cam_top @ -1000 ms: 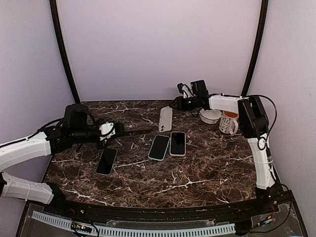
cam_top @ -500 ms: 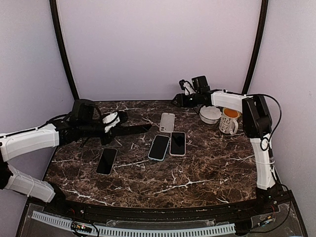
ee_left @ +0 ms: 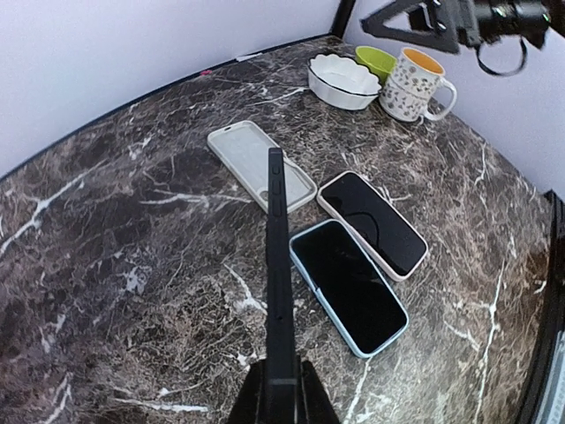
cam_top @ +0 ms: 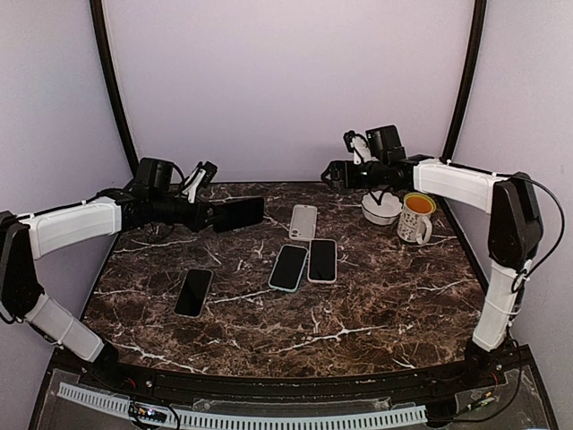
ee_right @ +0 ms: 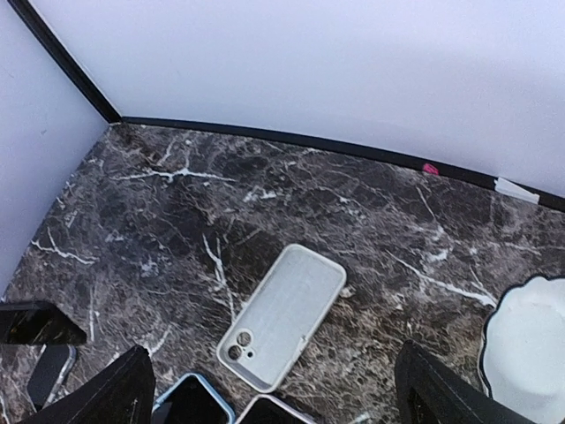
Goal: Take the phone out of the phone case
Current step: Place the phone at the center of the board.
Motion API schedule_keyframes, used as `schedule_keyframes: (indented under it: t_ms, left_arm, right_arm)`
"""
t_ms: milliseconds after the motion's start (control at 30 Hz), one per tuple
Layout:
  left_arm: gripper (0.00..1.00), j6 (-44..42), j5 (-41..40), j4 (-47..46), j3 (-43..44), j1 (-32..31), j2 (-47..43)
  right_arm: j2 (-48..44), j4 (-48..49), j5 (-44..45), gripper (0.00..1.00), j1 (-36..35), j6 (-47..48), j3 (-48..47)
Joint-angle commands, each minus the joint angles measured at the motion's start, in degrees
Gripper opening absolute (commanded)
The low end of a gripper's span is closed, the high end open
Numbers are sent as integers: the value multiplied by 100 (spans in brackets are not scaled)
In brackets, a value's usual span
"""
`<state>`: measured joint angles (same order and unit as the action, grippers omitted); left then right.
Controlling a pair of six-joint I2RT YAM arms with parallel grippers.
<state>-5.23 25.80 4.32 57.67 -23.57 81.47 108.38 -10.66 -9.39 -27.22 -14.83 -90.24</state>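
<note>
Above the table's (cam_top: 358,305) left rear, my left gripper (cam_top: 208,215) clamps the bare phone (cam_top: 238,213) by one end, perhaps shallowly, so it could slip; my right gripper (cam_top: 335,175) gapes empty over the empty white case (cam_top: 303,220).

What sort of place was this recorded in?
Probably a robot test booth, not a home: a marble-patterned tabletop closed in by plain pale walls and black poles, with phones and an empty phone case.

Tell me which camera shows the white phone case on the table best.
Right wrist: the case lies whole and large, with its camera cutout plain. Left wrist sees it too, but the held phone overlaps part of it. The top view shows it whole yet small.
</note>
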Motion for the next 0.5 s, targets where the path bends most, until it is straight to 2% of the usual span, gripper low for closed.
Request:
schedule_keyframes:
  t_ms: [0, 300, 467]
  left_arm:
    - [0, 1786, 317, -72, 302, 153, 262]
    - [0, 3544, 665, -543, 236, 399, 870]
    - [0, 4370, 933, -815, 164, 583, 1239]
  right_arm:
    - [-334, -120, 585, 98, -36, -249, 406]
    - [-799, -639, 1399, 98, -126, -513, 857]
    - [-1043, -735, 1414, 99, -175, -559, 1299]
